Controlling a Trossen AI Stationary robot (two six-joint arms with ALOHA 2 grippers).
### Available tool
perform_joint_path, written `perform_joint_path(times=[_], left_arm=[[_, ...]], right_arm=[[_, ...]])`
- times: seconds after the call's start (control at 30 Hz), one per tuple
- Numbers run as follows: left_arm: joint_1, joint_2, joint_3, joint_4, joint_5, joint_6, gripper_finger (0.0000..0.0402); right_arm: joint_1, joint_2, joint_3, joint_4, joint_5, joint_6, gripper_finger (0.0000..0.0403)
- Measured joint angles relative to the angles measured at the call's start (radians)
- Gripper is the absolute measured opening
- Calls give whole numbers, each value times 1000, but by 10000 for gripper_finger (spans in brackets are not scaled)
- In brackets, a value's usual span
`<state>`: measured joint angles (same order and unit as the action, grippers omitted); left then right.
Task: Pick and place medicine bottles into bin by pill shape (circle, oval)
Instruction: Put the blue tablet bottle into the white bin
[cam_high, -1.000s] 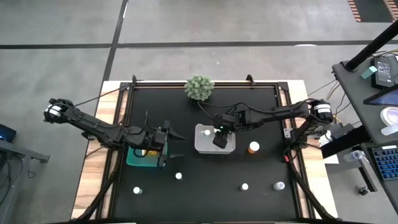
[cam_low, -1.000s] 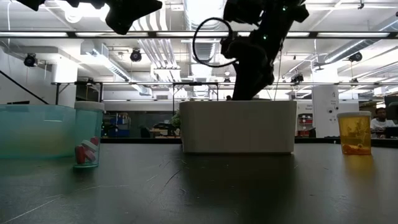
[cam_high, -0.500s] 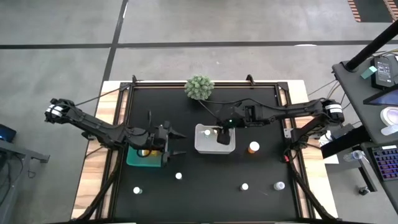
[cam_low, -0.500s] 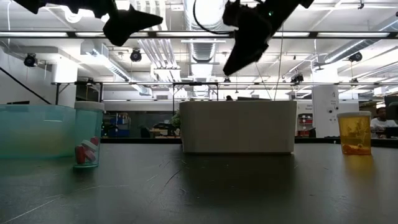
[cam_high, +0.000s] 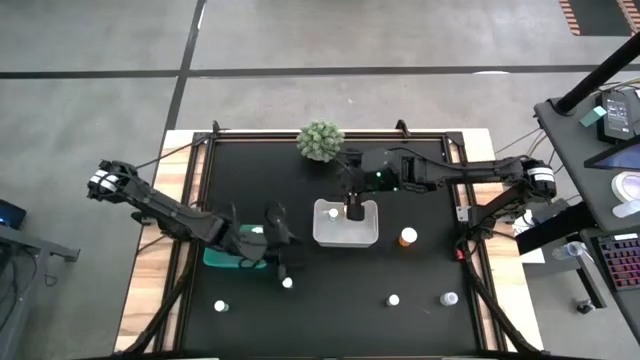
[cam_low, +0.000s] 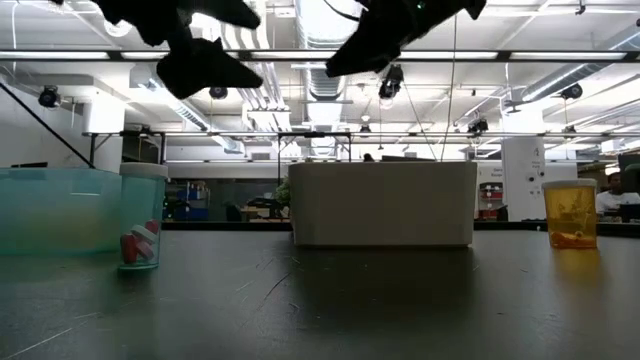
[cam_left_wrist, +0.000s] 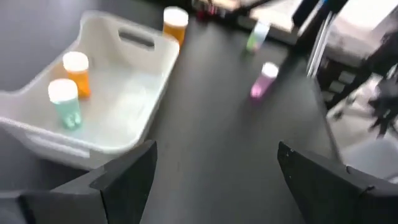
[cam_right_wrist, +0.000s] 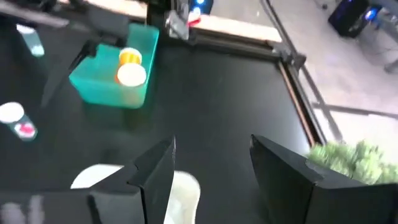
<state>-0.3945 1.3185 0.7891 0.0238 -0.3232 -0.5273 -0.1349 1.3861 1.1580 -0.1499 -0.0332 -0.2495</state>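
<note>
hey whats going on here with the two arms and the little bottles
Two robot arms are sorting pill bottles into bins. The right gripper hangs open and empty over the white bin, which holds two bottles. The left gripper, also open and empty, hovers beside the teal bin. An amber bottle and others remain on the black table.

We see a matte black tabletop edged in pale wood, carrying a white bin and a teal-green bin. Inside the white bin stand an amber bottle and a pale green bottle, both white-capped. A fuzzy green ball plant contrasts with the dark arms.
</note>
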Motion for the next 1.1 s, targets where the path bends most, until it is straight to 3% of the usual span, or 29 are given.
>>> perform_joint_path(times=[0.27, 0.47, 0.83, 1.1], left_arm=[[-82, 118, 270, -518, 18, -144, 318], [-172, 212, 390, -706, 61, -218, 318], [-199, 300, 394, -728, 55, -278, 318], [-191, 403, 390, -667, -15, -243, 317]], right_arm=[[-59, 7, 0, 45, -36, -13, 201], [-64, 10, 0, 59, -99, -14, 201], [-64, -9, -1, -1, -100, -17, 201], [-64, -9, -1, -25, -101, -16, 201]])
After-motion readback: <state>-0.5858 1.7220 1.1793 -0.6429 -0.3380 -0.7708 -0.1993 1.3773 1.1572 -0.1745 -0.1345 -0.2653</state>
